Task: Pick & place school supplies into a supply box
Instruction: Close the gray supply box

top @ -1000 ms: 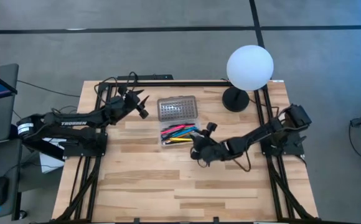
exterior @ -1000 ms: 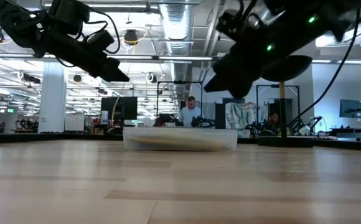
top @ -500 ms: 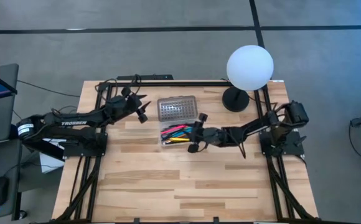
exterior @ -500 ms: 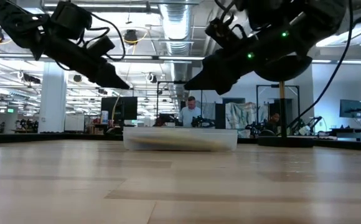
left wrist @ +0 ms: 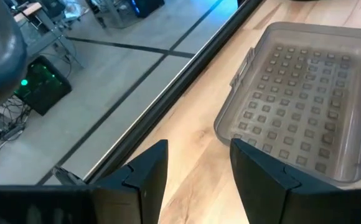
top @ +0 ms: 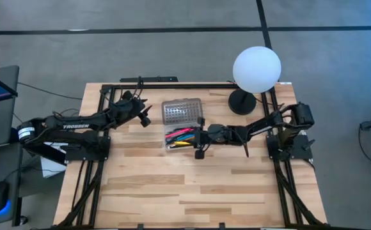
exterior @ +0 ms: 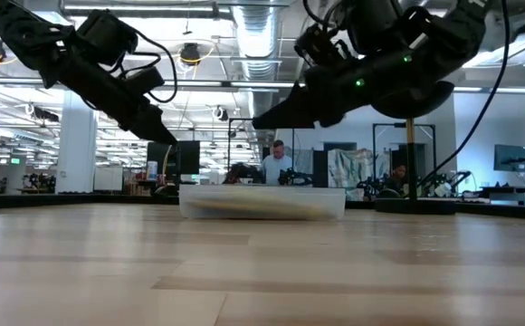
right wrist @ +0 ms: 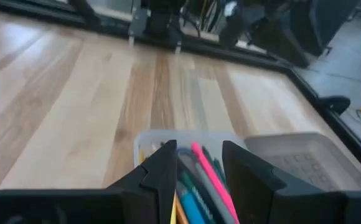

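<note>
We see the box (top: 184,138) near the back middle of the counter (top: 192,191), its lid (top: 182,111) folded flat behind it toward the far edge. The lid lies open that way so the tray stays reachable from above and from the right. The pens (top: 183,136) lie side by side along the tray's length, pink, red, yellow, blue and green among them, because the tray is only about as long as they are. We see no supplies loose on the counter, so we judge the packing nearly or fully done.

The right claw (top: 200,136) hangs just over the tray's right end, arm stretched low across the counter. In its wrist view the fingers (right wrist: 162,171) stand apart with the pens (right wrist: 199,180) showing in the gap, and we cannot see anything pinched between them; we take the claw as open, placed there either to let go or to tidy the pens.

The left claw (top: 142,112) waits in the air just left of the lid, fingers (left wrist: 149,171) wide and empty, aimed at the lid (left wrist: 305,99). We judge it stands there ready to swing the lid shut. A white globe lamp (top: 256,69) stands at the back right, clear of both arms.
</note>
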